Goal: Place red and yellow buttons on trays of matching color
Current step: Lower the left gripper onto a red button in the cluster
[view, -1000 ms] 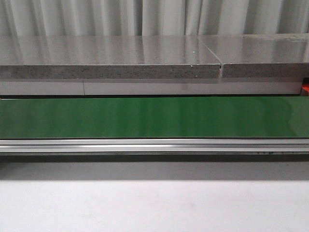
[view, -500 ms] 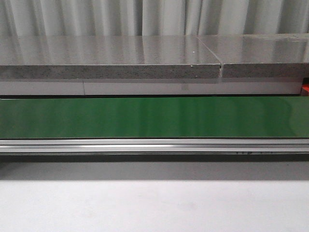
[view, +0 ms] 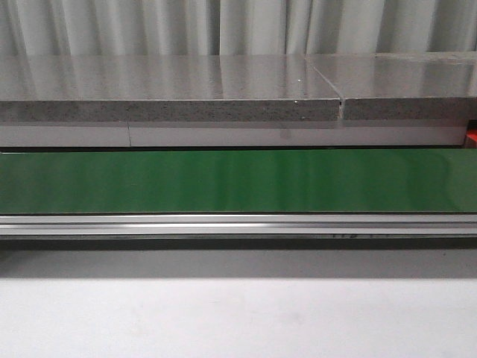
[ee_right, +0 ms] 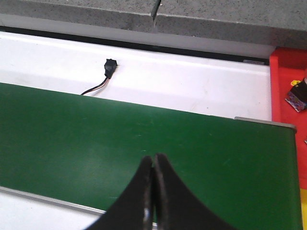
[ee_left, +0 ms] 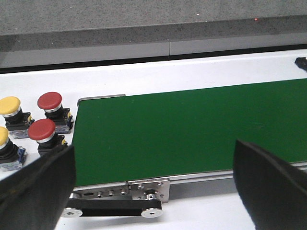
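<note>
In the left wrist view two red buttons (ee_left: 50,101) (ee_left: 41,130) and two yellow buttons (ee_left: 9,106) (ee_left: 3,139) stand on the white table just beyond the end of the green conveyor belt (ee_left: 192,129). My left gripper (ee_left: 153,179) is open and empty above the belt's near edge, its fingers (ee_left: 268,187) wide apart. My right gripper (ee_right: 153,160) is shut and empty over the belt (ee_right: 120,143). A red tray (ee_right: 288,91) shows past the belt's end in the right wrist view, holding a small button part (ee_right: 298,96). No gripper shows in the front view.
The belt (view: 238,180) runs across the front view behind an aluminium rail (view: 238,224), with a grey stone counter (view: 171,89) behind it. A black switch with wires (ee_right: 110,67) lies on the white table beyond the belt. A yellow patch (ee_right: 303,206) shows below the red tray.
Small dark marks on the rail below the belt have shifted leftward in the front view; nothing else differs.
</note>
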